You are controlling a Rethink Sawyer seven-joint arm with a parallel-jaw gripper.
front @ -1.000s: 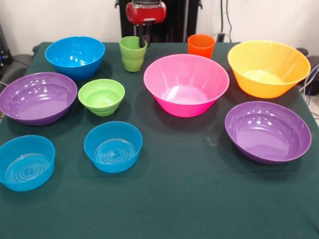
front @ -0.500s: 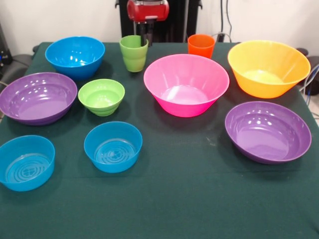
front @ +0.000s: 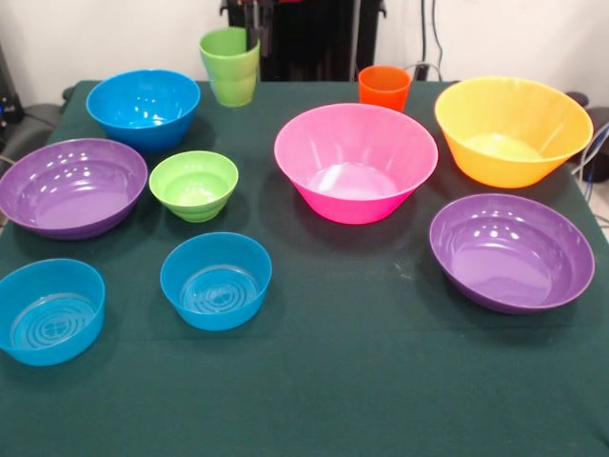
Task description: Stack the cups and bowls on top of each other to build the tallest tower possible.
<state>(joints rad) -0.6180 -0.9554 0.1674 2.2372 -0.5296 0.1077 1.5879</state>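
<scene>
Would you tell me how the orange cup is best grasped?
Probably by its rim from straight above, one finger inside and one outside. The orange cup stands upright, mouth open, and the pink bowl and yellow-orange bowl crowd its sides.

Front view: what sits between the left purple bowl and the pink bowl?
The small green bowl sits between the left purple bowl and the pink bowl, apart from both, in the front view.

The ridged green cup [front: 229, 66] is off the table at the back, left of centre, slightly tilted. The orange cup [front: 383, 87] stands upright at the far edge. Eight bowls sit apart and unstacked: the pink bowl [front: 355, 162] is central, the yellow bowl [front: 512, 129] far right.
</scene>
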